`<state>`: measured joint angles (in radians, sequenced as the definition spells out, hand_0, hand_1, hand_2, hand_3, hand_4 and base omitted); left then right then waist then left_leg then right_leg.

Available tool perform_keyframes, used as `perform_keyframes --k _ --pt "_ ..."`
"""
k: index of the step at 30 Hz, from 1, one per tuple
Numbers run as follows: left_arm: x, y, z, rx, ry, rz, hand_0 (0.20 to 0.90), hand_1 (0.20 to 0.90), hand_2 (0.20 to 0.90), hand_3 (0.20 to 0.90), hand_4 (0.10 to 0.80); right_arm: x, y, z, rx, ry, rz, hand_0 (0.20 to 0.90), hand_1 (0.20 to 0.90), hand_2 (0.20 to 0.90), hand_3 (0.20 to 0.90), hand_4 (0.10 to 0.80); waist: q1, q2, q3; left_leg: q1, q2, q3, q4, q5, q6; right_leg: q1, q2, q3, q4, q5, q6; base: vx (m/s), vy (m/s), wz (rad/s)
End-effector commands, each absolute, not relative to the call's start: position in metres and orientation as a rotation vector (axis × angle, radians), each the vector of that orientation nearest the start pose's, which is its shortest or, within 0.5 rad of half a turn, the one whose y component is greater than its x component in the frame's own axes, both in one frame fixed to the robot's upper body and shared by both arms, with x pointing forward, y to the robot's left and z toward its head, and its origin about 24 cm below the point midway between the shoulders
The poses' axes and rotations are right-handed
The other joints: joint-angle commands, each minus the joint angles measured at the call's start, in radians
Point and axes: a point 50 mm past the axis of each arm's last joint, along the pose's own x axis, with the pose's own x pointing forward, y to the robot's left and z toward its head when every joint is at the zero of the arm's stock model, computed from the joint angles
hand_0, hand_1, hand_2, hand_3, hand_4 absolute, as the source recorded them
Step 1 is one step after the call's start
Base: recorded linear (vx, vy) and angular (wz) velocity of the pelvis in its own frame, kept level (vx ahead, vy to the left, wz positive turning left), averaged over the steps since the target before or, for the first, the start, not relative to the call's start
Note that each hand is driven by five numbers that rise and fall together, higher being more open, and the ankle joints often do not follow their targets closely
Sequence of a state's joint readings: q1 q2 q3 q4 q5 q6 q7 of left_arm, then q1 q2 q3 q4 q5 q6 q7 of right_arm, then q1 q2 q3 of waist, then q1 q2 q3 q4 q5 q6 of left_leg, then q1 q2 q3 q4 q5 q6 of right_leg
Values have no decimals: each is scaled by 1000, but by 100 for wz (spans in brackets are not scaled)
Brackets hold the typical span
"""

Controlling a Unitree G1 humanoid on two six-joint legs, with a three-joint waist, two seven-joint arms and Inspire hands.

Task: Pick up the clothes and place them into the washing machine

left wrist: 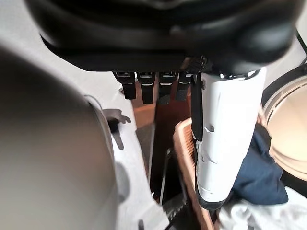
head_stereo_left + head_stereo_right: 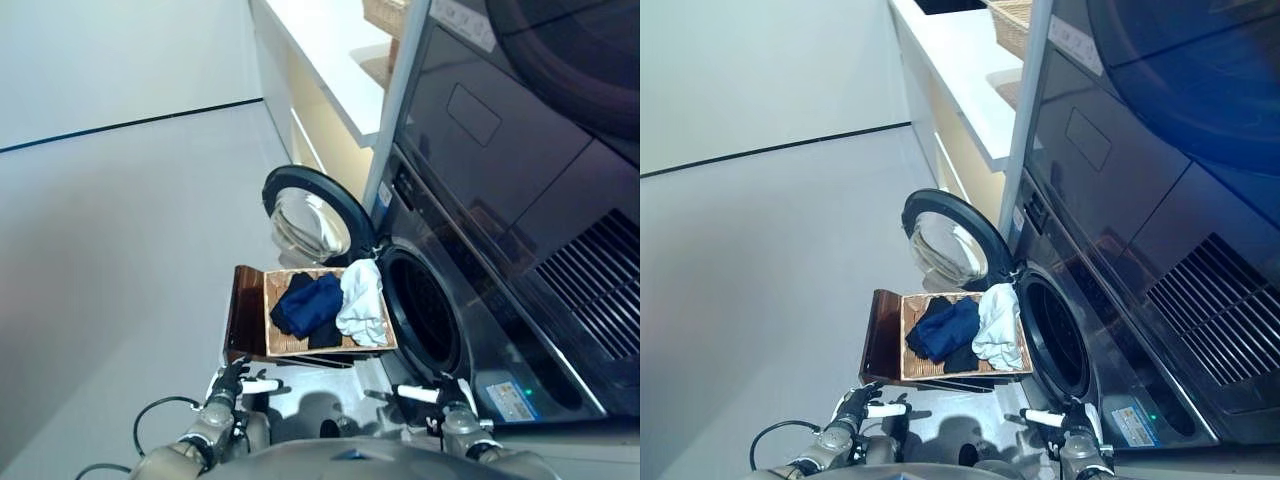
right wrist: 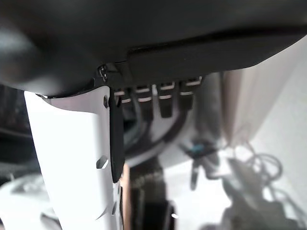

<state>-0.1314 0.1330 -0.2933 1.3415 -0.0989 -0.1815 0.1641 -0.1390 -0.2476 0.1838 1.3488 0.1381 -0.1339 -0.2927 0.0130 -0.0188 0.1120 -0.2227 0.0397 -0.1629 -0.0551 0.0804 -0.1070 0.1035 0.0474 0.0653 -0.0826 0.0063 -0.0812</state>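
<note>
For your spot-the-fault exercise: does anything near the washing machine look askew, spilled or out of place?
Only one thing: the white cloth hangs over the basket's rim on the side next to the open drum, rather than lying inside like the dark clothes. Nothing is spilled on the floor.
</note>
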Motion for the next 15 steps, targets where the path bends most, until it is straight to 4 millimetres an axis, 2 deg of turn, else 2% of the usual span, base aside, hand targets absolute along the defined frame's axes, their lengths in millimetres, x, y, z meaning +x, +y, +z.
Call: perform_keyframes --k 1,2,6,7,8,10,11,12,13,14,15 --pt "102 210 -163 409 1104 42 900 900 900 900 800 142 -262 -136 -384 961 -412 900 900 900 900 800 28 -7 -53 -10 3 50 1 71 60 15 -16 68 1 -33 113 225 151 -63" --pt "100 212 -163 411 1107 49 900 900 900 900 800 144 -261 -135 -390 955 -405 900 900 900 900 800 34 -4 -63 5 -1 37 -2 78 67 24 -28 66 0 -42 120 250 165 -75" --pt "109 215 -160 432 1079 34 900 900 900 900 800 154 -259 -133 -379 938 -400 900 900 900 900 800 52 -19 -100 31 -18 82 33 40 77 55 -91 60 17 -63 159 241 145 -89" --pt "109 215 -160 433 1079 34 900 900 900 900 800 154 -259 -133 -379 938 -400 900 900 900 900 800 53 -20 -100 31 -19 83 34 39 78 56 -92 61 17 -64 159 271 145 -30" --pt "121 219 -156 445 1040 39 900 900 900 900 800 161 -257 -131 -372 920 -392 900 900 900 900 800 64 -26 -109 38 -35 105 62 4 97 37 -118 49 110 -64 179 226 133 -11" --pt "135 220 -150 462 985 34 900 900 900 900 800 172 -254 -127 -393 894 -361 900 900 900 900 800 79 -17 -94 53 -38 126 87 -28 116 -38 -115 14 281 -34 201 163 135 -3" --pt "140 222 -148 467 968 39 900 900 900 900 800 178 -253 -124 -400 877 -358 900 900 900 900 800 80 -8 -81 57 -33 130 94 -32 118 -95 -116 -27 341 -21 215 15 96 -17" --pt "147 222 -145 467 946 42 900 900 900 900 800 183 -252 -122 -408 861 -358 900 900 900 900 800 100 2 -65 70 -32 142 102 -49 117 -136 -170 -164 341 -11 215 -8 77 -31" --pt "150 220 -144 463 938 39 900 900 900 900 800 187 -254 -119 -416 856 -363 900 900 900 900 800 107 11 -68 77 -29 152 99 -57 108 -158 -211 -274 277 -15 204 53 24 -59" --pt "150 221 -144 464 936 46 900 900 900 900 800 189 -253 -119 -423 852 -362 900 900 900 900 800 108 11 -66 92 -25 156 101 -71 97 -144 -247 -355 215 -10 196 61 -13 -62" --pt "150 221 -144 464 935 46 900 900 900 900 800 189 -253 -119 -423 852 -362 900 900 900 900 800 104 12 -62 97 -25 151 102 -72 96 -133 -245 -360 209 -9 196 182 -24 -53"
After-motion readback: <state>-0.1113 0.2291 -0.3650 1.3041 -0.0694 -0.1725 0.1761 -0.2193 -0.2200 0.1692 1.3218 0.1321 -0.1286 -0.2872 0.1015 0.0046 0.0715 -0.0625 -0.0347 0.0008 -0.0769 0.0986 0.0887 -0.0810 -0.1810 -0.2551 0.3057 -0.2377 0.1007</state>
